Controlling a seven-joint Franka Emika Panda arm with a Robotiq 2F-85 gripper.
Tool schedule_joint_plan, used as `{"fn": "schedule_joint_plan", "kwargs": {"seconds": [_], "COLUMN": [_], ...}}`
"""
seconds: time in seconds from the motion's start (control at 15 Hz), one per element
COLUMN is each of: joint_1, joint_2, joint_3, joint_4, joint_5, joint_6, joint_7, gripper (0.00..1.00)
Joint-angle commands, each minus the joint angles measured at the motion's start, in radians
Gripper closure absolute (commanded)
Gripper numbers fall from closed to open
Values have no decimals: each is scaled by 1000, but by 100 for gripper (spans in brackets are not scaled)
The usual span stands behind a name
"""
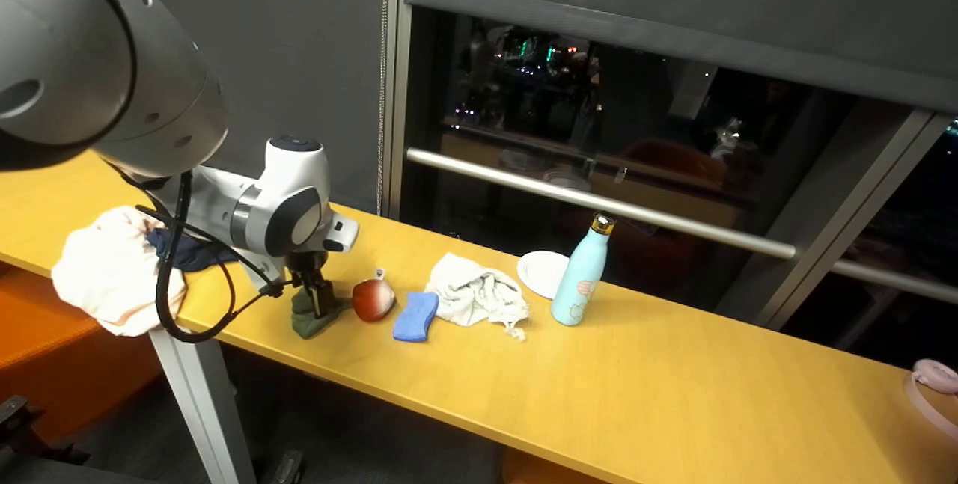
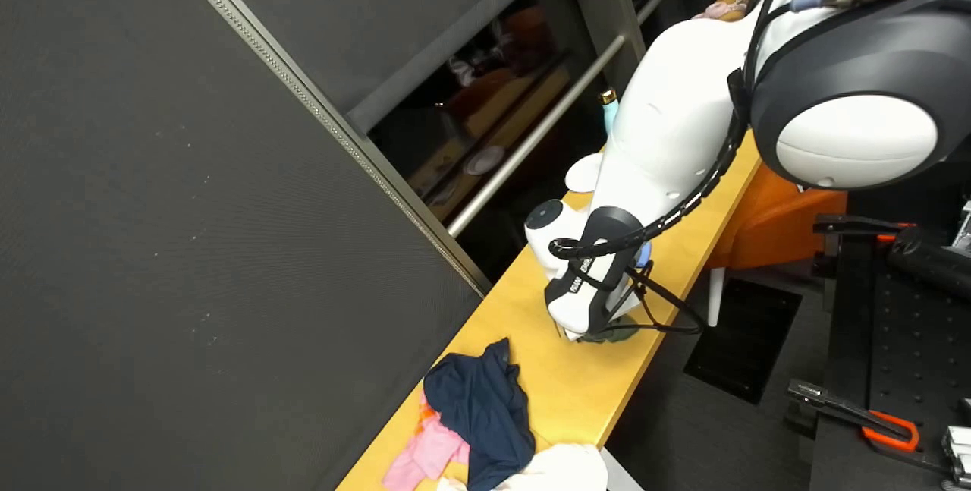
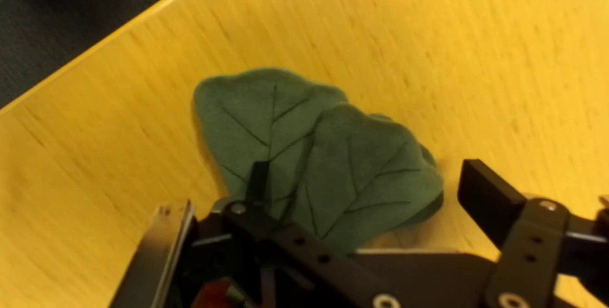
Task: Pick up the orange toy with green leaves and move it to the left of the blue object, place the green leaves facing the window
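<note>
The orange-red round toy [image 1: 373, 299] lies on the table in an exterior view, left of the blue object, a flat sponge [image 1: 416, 317]. Its green leaves [image 1: 308, 313] spread away from the sponge. My gripper [image 1: 322, 310] points down at the leaves. In the wrist view, my gripper [image 3: 366, 182] is open; one finger is over the leaves [image 3: 304, 155], the other beside them over bare wood. I cannot tell whether they touch. A bit of the red body [image 3: 211, 294] shows below. The dark window [image 1: 524, 125] stands behind the table. The arm hides most of the toy in an exterior view [image 2: 613, 330].
A white drawstring bag [image 1: 475, 293], a white plate [image 1: 540, 273] and a pale-blue bottle [image 1: 580, 282] stand right of the sponge. A navy cloth [image 2: 482, 407] and white cloth [image 1: 120, 274] lie at the table's end. The table's front edge [image 3: 109, 36] is near the leaves.
</note>
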Motion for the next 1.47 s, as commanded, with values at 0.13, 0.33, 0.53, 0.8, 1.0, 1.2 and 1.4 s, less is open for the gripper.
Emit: {"fn": "schedule_joint_plan", "kwargs": {"seconds": [0.13,0.33,0.53,0.8,1.0,1.2,1.4], "joint_1": [-17,-19,-18,-4,-5,-6,-8], "joint_2": [-46,-54,-76,-109,-125,-144,-152], "joint_3": [28,31,31,13,12,8,3], "joint_4": [-72,-93,-122,-160,-171,-176,-164], "joint_5": [11,10,9,38,40,41,44], "joint_6": [57,75,91,117,123,122,114], "joint_7": [-28,-33,-38,-62,-68,-70,-65], "gripper": [2,28,52,81,100,98,98]}}
